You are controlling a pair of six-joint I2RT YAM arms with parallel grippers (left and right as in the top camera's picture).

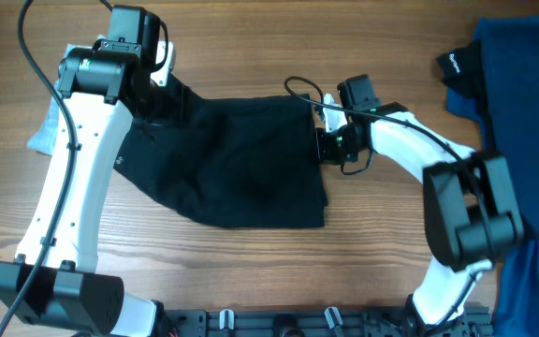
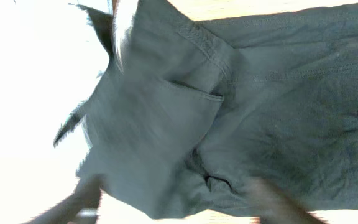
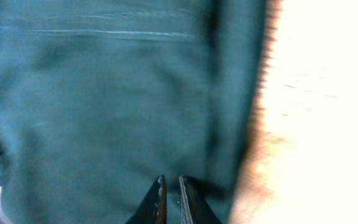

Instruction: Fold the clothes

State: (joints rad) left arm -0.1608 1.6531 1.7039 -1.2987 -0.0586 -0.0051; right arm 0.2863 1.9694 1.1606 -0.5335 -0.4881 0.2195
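black shorts (image 1: pixel 241 159) are pinched in the right hand (image 3: pixel 171 182), while the left hand (image 2: pixel 178 198) spreads its fingers wide.

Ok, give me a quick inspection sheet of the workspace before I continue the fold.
Surface: wooden table.
Job's things: black garment spread at centre, wrinkled; blue clothes piled at right edge.
Clutter: pale cloth under left arm; black logo item beside blue pile.
Grippers: left gripper open over garment's far left corner; right gripper shut at its right edge, hold unclear.
Cables: black cable looped beside right gripper.
Surroundings: nothing seen.
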